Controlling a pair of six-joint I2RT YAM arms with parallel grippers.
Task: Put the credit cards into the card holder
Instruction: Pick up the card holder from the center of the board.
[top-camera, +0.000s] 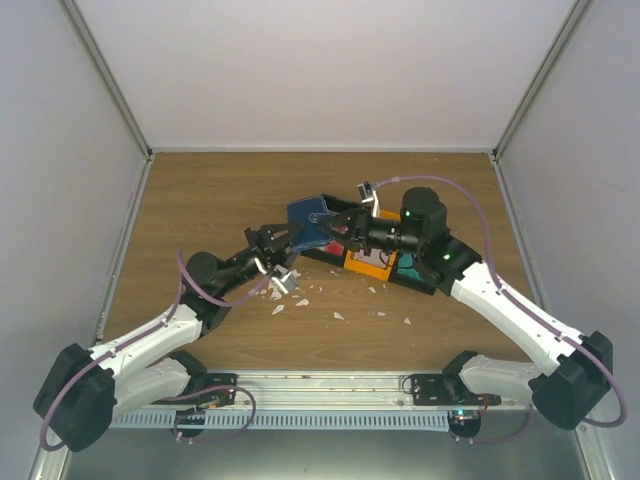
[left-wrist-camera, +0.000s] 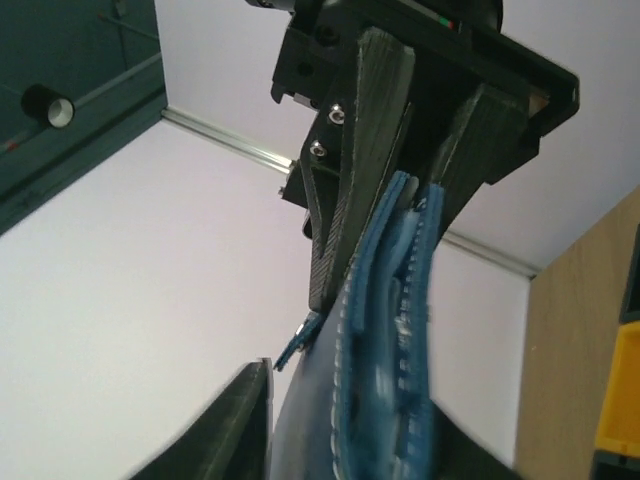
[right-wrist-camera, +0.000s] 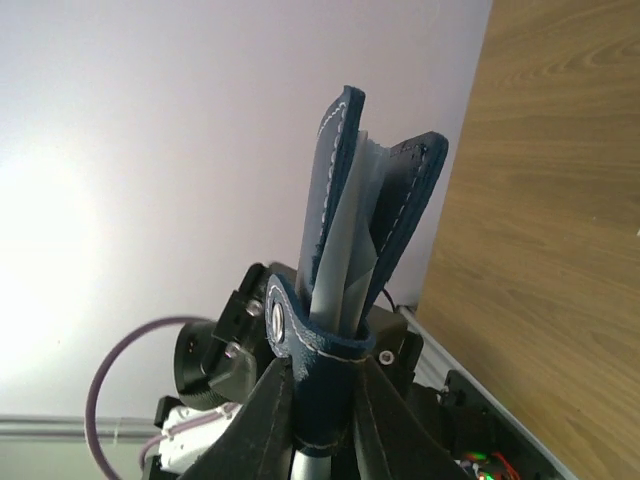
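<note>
Right gripper (top-camera: 332, 230) is clamping the card holder (top-camera: 306, 220). In the right wrist view its fingers (right-wrist-camera: 272, 420) are pinching the folded, strapped end, and the two leaves are fanning apart away from it. A pale grey layer (right-wrist-camera: 345, 250) is showing between the leaves; can't tell if it's a card or the lining.

Left gripper (top-camera: 292, 240) is coming at the holder from the opposite side. The holder is sitting between its fingers (left-wrist-camera: 235, 430), but I can't tell whether they're pressing or just bracketing it. The two grippers are facing each other nose to nose, with only the holder between them.

The holder is being held roughly flat over the middle of the table (top-camera: 200, 200), slightly toward the far edge.

Room to move:
- Bare wood is running from the holder to the far edge and the left edge.
- The black-and-orange tray (top-camera: 368, 263) is sitting just beside and partly under the right gripper, angling toward the right edge, so it's tight there.
- White scraps (top-camera: 300, 295) are lying between the arms, toward the near edge.
- White walls (top-camera: 320, 70) are closing off the far, left and right edges.
</note>
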